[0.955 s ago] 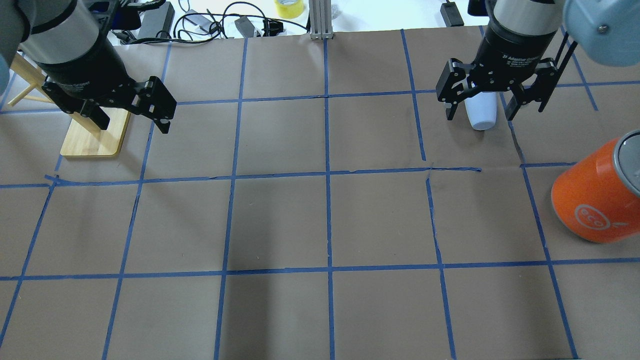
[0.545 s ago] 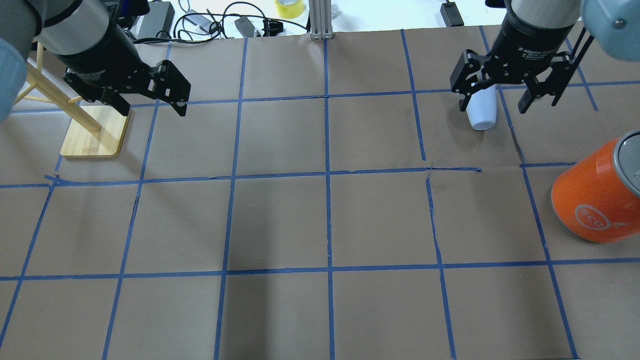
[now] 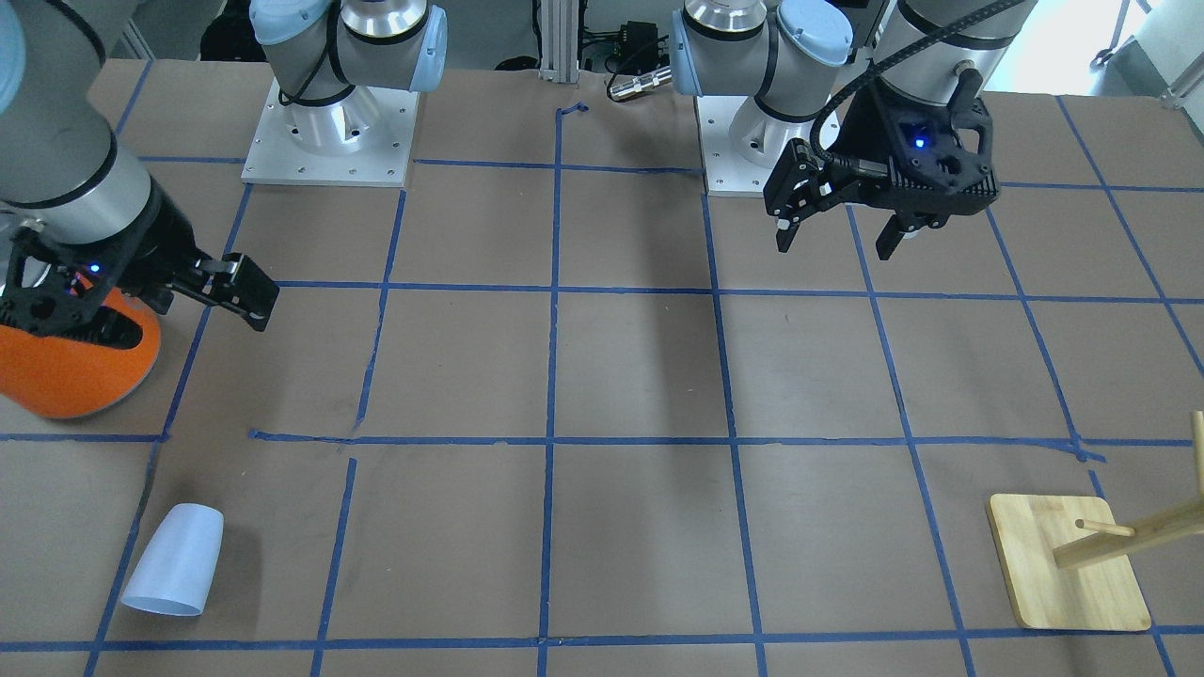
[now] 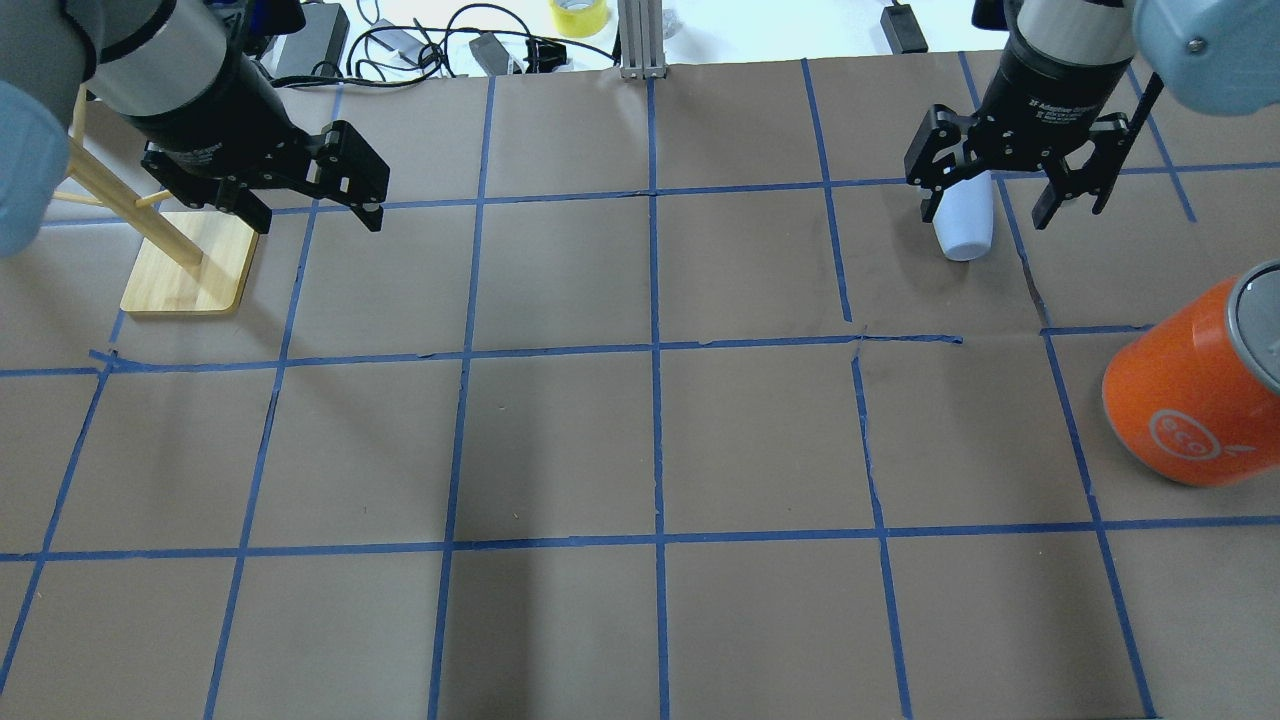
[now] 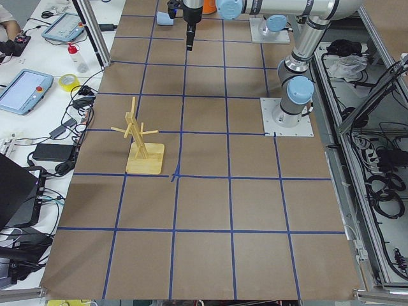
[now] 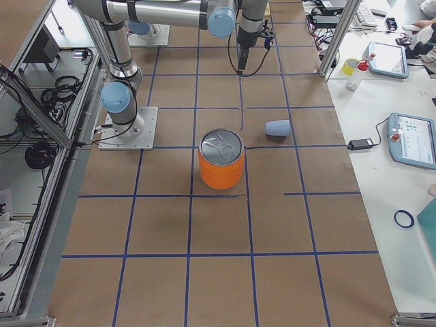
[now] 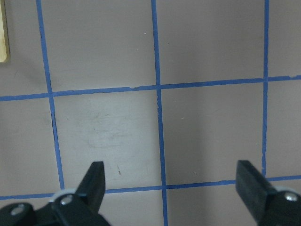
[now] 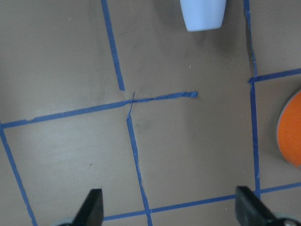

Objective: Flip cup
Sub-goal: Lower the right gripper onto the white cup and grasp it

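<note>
My right end effector (image 8: pixel 170 202) hangs released and empty, the cup (image 8: pixel 202 14) at twelve o'clock.
Light, stiff, slick plastic, I judge: pinch gently across its tapered wall.

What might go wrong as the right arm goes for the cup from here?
The cup looks to lie on its side, so a finger's nudge may roll it away from the open right gripper. The orange can stands close by, and the arm could knock it while descending or turning the cup.
</note>
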